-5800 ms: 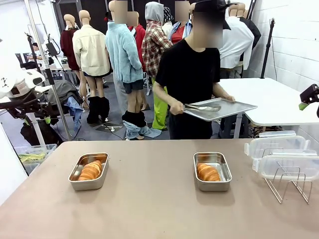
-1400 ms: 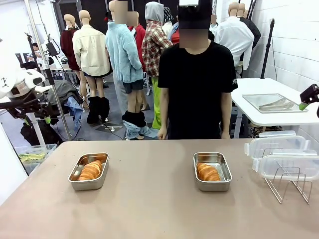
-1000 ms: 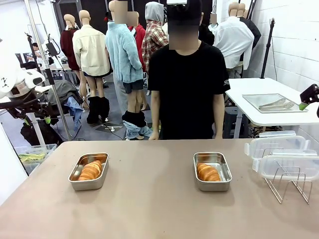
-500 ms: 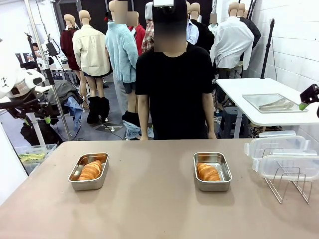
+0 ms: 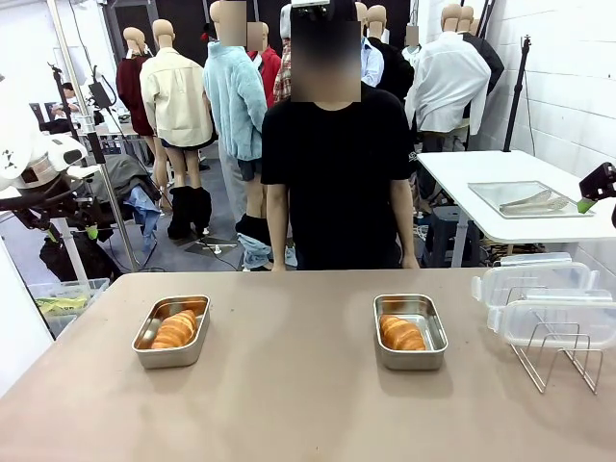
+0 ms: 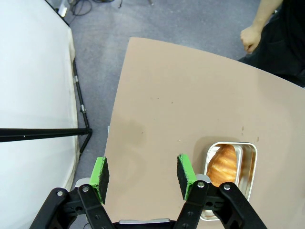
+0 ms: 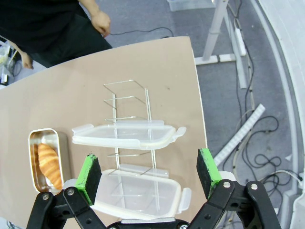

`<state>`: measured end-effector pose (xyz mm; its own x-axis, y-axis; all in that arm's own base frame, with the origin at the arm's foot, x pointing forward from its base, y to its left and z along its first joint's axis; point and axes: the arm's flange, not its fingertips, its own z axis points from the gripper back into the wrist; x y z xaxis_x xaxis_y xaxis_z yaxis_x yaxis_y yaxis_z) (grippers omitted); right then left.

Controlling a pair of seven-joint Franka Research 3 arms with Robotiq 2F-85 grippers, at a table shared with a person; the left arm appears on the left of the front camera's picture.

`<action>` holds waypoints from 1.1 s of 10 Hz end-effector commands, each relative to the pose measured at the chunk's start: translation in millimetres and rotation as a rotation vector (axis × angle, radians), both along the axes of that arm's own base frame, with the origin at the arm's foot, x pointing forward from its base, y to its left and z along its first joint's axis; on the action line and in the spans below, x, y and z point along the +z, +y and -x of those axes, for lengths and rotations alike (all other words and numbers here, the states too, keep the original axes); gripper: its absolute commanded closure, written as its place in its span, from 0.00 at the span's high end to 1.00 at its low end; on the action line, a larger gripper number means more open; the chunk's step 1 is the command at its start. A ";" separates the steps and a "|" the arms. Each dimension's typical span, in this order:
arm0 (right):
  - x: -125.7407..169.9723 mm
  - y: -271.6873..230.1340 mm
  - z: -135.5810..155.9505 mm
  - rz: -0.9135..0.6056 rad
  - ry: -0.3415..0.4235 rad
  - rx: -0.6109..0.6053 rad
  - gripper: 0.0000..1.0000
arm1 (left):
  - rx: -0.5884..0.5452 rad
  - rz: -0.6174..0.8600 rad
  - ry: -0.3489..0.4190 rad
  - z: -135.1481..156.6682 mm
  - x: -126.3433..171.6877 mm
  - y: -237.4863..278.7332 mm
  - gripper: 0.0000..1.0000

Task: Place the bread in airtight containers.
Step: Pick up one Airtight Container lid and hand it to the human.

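Brown table (image 5: pixel 308 404), the largest item, runs across the front view. Person (image 5: pixel 332 183) in a black shirt stands at its far edge, arms down at the sides, with one closed hand (image 6: pixel 250 37) just off the table's edge. White side table (image 5: pixel 553 226) stands behind on the right, carrying a flat steel tray (image 5: pixel 500 197) with tongs (image 5: pixel 537 202) lying in it. Wire rack (image 5: pixel 558 358) sits at the brown table's right end, and two translucent lids lie at it, a farther lid (image 5: pixel 534 281) and a nearer lid (image 5: pixel 563 322), neither of them on a tin. Left gripper (image 6: pixel 142 175) hangs above the table's left end, its fingers standing apart with bare tabletop between the green pads and nothing held. Right gripper (image 7: pixel 148 171) hangs above the rack and lids, its fingers spread wide and holding nothing. Left tin (image 5: pixel 168 360) sits on the left half of the table, uncovered. Right tin (image 5: pixel 412 362) sits right of centre, well apart from the first and also uncovered. Left roll (image 5: pixel 174 330), golden-brown and ridged, lies inside the left tin. Right roll (image 5: pixel 401 333), of the same kind, lies inside the right tin.
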<state>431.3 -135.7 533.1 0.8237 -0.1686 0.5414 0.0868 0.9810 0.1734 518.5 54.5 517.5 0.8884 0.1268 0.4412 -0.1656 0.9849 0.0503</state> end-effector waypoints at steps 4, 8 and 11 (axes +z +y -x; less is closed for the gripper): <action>0.0 0.0 0.0 0.000 0.000 0.000 1.00 | 0.000 -0.001 -0.003 0.4 1.4 -0.5 0.75; -4.5 23.7 42.1 0.006 0.039 0.626 1.00 | 0.000 -0.001 -0.003 0.4 1.4 -0.5 0.75; -36.3 34.3 68.1 0.226 0.122 0.891 1.00 | 0.000 -0.001 -0.003 0.4 1.4 -0.5 0.75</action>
<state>365.9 -90.2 502.3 0.6991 0.5882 0.4065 -0.6709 0.7362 0.0885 518.6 54.2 517.4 0.8885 0.1261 0.4411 -0.1649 0.9850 0.0504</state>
